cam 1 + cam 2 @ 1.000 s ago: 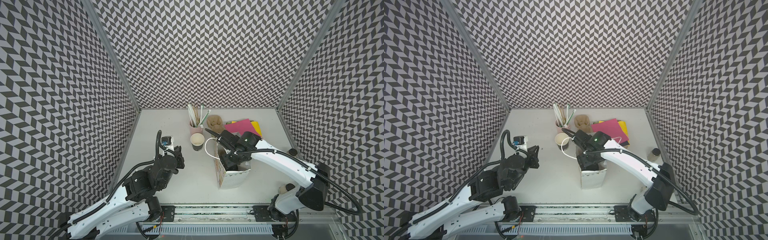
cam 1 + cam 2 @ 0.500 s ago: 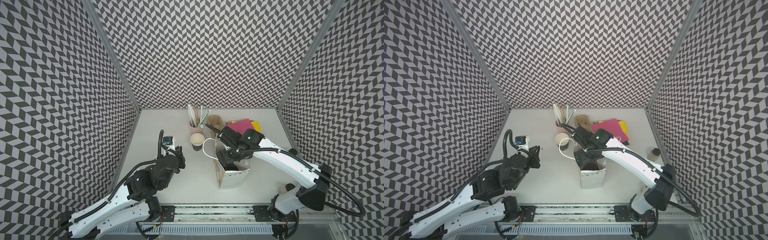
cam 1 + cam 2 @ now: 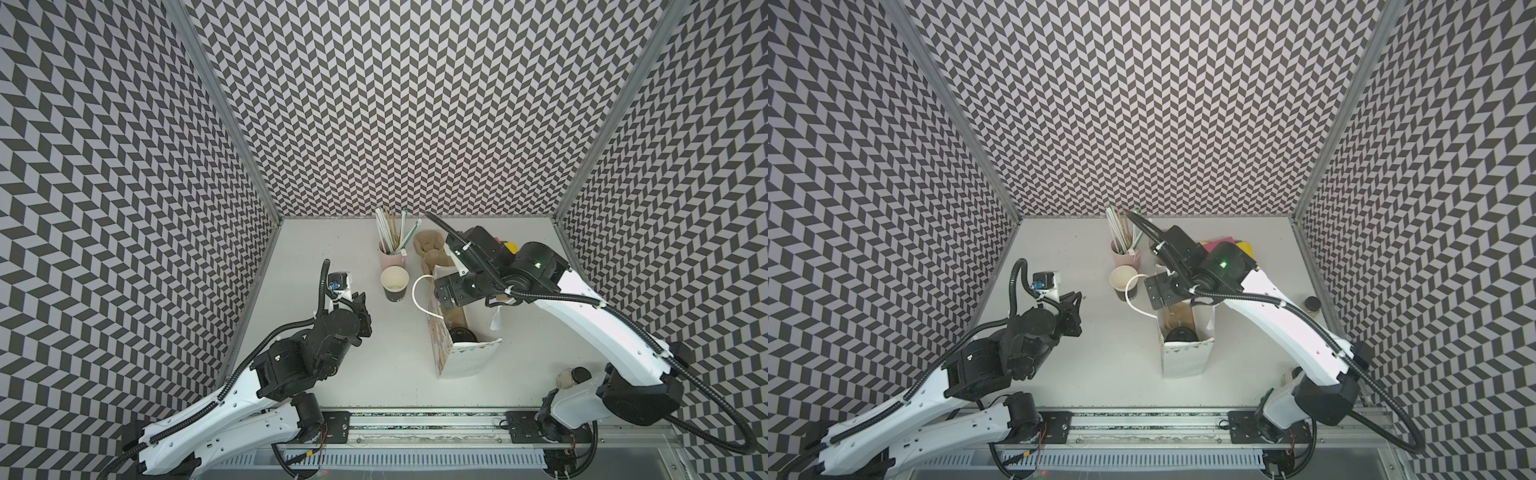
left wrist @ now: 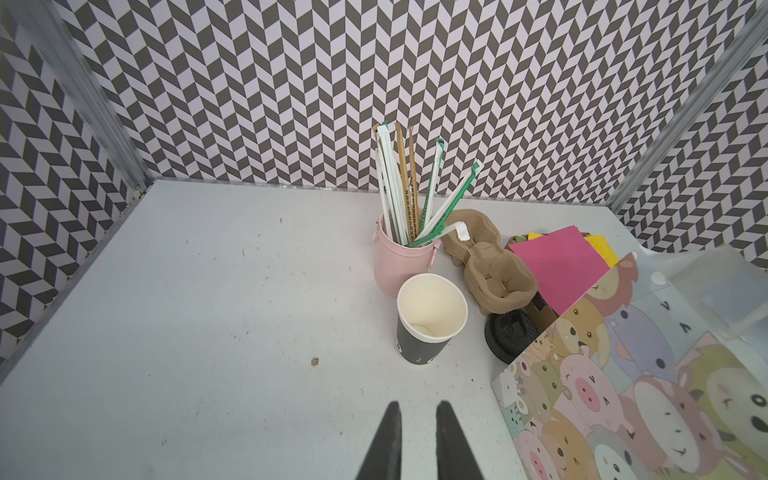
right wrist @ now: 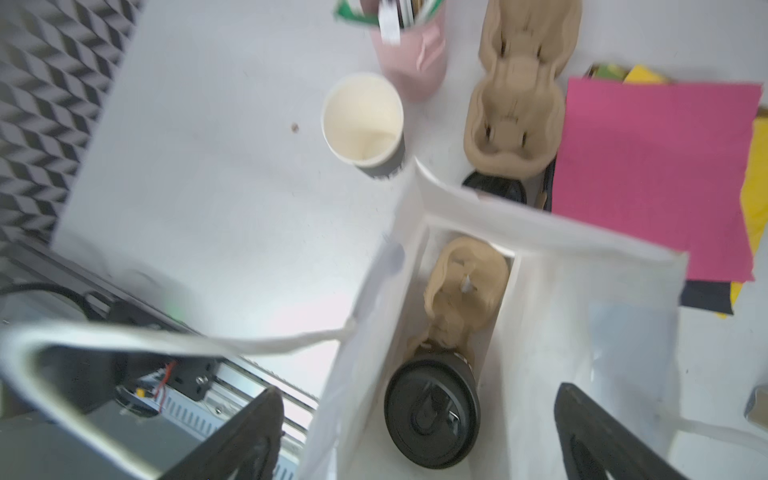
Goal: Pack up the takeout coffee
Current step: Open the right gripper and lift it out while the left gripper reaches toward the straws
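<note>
The takeout coffee [image 5: 432, 411], a dark cup with a black domed lid, stands upright inside the white paper bag [image 5: 582, 332] at its near end; its lid shows in both top views [image 3: 462, 334] [image 3: 1179, 334]. A tan cup carrier [image 5: 465, 286] lies in the bag behind it. My right gripper [image 5: 419, 395] hangs above the bag's far end [image 3: 451, 291], jaws wide open, touching nothing. Off to the left, my left gripper [image 4: 418, 405] hovers over bare table [image 3: 361, 303]. Only a narrow gap separates its fingers and nothing is between them.
A lidless dark cup [image 3: 395, 282] with a cream inside stands left of the bag. Behind it is a pink tin of straws [image 3: 390, 255]. A stack of tan carriers [image 4: 494, 274], black lids [image 4: 509, 336] and pink paper [image 4: 557, 266] lie behind the bag. A small bottle [image 3: 1311, 303] stands by the right wall.
My right gripper has lifted up and back out of the bag, empty; the lidded cup now shows inside. The left gripper's fingers have parted a little.
</note>
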`<state>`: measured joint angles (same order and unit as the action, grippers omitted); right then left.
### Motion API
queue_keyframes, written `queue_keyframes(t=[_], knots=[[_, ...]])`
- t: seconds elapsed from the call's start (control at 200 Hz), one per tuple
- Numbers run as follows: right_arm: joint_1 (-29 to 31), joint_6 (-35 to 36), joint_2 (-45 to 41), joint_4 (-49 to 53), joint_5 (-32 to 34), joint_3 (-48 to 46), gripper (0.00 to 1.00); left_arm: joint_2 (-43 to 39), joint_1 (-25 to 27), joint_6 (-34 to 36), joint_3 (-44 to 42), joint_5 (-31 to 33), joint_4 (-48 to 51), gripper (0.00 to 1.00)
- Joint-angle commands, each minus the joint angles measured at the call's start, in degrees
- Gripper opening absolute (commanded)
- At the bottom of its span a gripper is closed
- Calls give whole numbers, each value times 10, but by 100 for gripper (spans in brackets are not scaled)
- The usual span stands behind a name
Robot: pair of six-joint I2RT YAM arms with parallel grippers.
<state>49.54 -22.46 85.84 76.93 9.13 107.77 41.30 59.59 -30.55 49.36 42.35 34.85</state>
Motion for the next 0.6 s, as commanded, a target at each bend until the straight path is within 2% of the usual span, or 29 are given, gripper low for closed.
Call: queue_keyframes(t=[0.0, 0.1, 0.17, 0.25, 0.345, 0.416, 0.596], knots=[[-9, 19, -10, -10, 28, 93, 99, -1, -3, 7, 2, 0, -11, 26], [-15, 21, -5, -12, 55, 176, 99, -1, -29, 28, -5, -38, -50, 42], [-18, 21, -1, -16, 65, 208, 99, 10, -60, 46, -5, -91, -84, 54], [-20, 19, -1, -31, 63, 209, 99, 41, -111, 58, 8, -164, -112, 62], [-23, 12, -22, -73, 79, 166, 99, 91, -171, 67, 31, -266, -139, 66], [-36, 13, -45, -110, 95, 123, 99, 126, -208, 74, 40, -314, -168, 68], [-119, 24, -86, -184, 10, 50, 99, 250, -279, 82, 105, -402, -184, 68]])
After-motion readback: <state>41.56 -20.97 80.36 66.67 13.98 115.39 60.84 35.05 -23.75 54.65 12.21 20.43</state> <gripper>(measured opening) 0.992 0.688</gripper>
